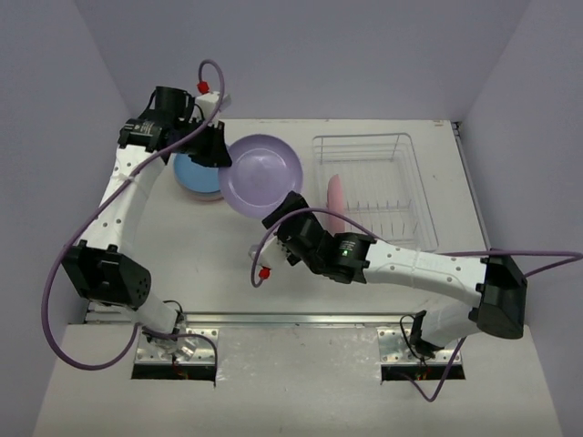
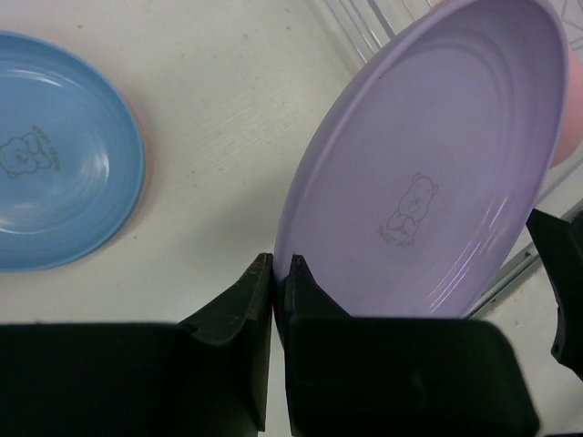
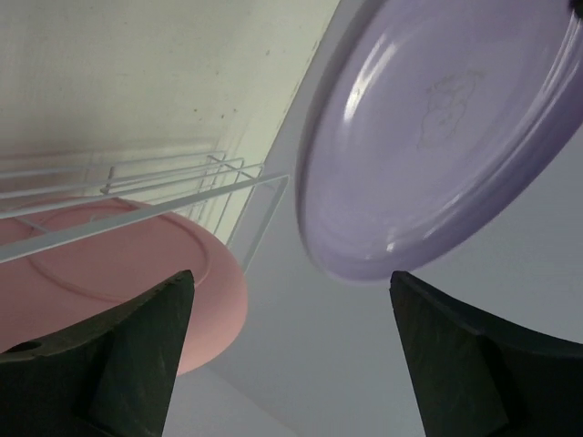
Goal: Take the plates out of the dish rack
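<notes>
Left tool (image 2: 278,264) pinched almost closed on the near rim of the lilac plate (image 2: 428,164). The plate is carried tilted, upper centre of the overhead view, between the blue plate (image 1: 196,173) lying flat on the tabletop (image 1: 209,264) to its left and the dish rack (image 1: 364,141) to its right. Right tool (image 3: 290,284) has its jaws spread wide and grips nothing; the lilac plate sits beyond its fingertips, apart from them. One pink plate (image 1: 335,202) stands on edge at the rack's left side. Risks, by my reading: a single pinch at the rim leaves most of the plate's weight hanging off the grip, so a quick swing could pivot it or let it slip. The right tool is near enough to clip the plate. Lowering it off-centre onto the blue plate could make it slide.
</notes>
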Robot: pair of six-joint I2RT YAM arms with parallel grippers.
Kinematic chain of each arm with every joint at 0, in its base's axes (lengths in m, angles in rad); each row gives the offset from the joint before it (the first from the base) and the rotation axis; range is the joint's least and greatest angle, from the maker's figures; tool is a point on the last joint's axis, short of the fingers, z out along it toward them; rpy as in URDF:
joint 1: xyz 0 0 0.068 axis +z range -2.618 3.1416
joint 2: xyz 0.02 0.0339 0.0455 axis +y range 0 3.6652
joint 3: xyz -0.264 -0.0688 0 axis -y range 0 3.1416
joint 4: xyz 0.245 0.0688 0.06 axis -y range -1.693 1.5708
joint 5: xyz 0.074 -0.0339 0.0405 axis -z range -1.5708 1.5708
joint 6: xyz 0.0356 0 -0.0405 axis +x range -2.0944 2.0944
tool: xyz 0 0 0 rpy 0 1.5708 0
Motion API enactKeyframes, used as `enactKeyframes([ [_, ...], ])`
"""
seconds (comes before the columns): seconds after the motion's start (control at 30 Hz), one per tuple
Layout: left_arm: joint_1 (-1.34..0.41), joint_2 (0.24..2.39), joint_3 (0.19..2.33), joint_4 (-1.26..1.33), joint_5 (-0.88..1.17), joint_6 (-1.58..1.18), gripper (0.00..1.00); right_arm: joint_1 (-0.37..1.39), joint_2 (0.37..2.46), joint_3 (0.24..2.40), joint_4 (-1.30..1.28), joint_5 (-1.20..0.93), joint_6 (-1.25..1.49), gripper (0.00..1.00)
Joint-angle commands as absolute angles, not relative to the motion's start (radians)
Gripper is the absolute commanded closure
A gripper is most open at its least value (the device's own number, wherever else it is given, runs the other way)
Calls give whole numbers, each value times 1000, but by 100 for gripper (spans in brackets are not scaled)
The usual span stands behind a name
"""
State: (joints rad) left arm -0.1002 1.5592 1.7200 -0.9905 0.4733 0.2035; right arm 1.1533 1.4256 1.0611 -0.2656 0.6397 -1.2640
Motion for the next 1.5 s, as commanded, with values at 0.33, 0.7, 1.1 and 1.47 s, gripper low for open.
enactKeyframes([
  [0.33,199,1846,1813,-714,321,-51,100,583,1443,1649,-917,100,-312,3],
  [0.7,267,2047,1868,-690,224,-76,100,282,1432,1588,-1052,-334,-116,5],
  [1.1,268,1931,1888,-703,202,-31,9,195,1493,1559,-1071,-601,27,17],
  [1.47,215,1612,1726,-746,239,119,2,174,1652,1619,-1066,-741,123,26],
])
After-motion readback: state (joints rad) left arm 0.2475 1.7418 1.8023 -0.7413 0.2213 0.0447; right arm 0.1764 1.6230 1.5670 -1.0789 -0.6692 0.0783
